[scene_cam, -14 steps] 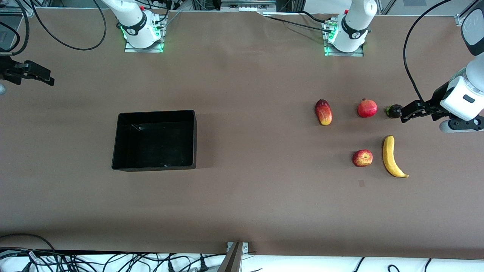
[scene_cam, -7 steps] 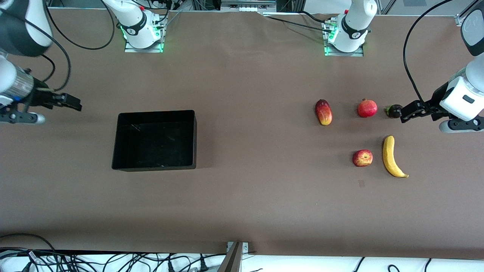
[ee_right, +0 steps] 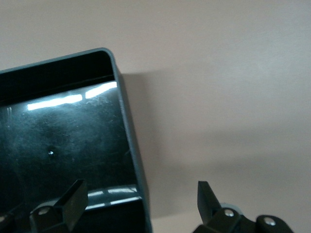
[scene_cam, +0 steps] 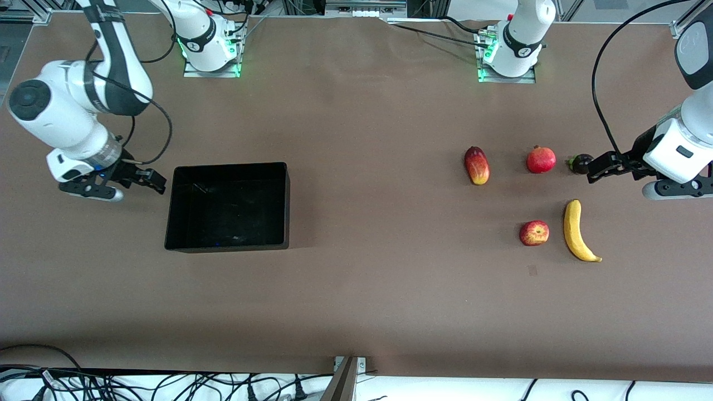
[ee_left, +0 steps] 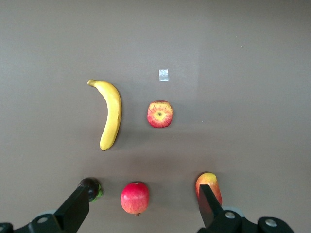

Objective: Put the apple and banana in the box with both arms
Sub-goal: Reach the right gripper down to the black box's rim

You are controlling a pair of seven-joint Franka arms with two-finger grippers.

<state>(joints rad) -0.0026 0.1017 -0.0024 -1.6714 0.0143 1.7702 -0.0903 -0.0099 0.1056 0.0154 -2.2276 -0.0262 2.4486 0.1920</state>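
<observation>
The apple lies on the brown table beside the banana, toward the left arm's end. Both show in the left wrist view, the apple and the banana. My left gripper is open and empty, up over the table next to a small dark fruit; its jaws stand wide apart. The black box is empty, toward the right arm's end. My right gripper is open and empty, over the box's end wall, with its jaws astride that wall.
A mango, a pomegranate and a small dark fruit with a green tip lie in a row farther from the front camera than the apple. A small tape mark is near the apple. Cables lie along the table's front edge.
My right arm has swung in from the table's end and its gripper now stands at the box's end wall. My left gripper has barely moved. The fruits have not moved.
</observation>
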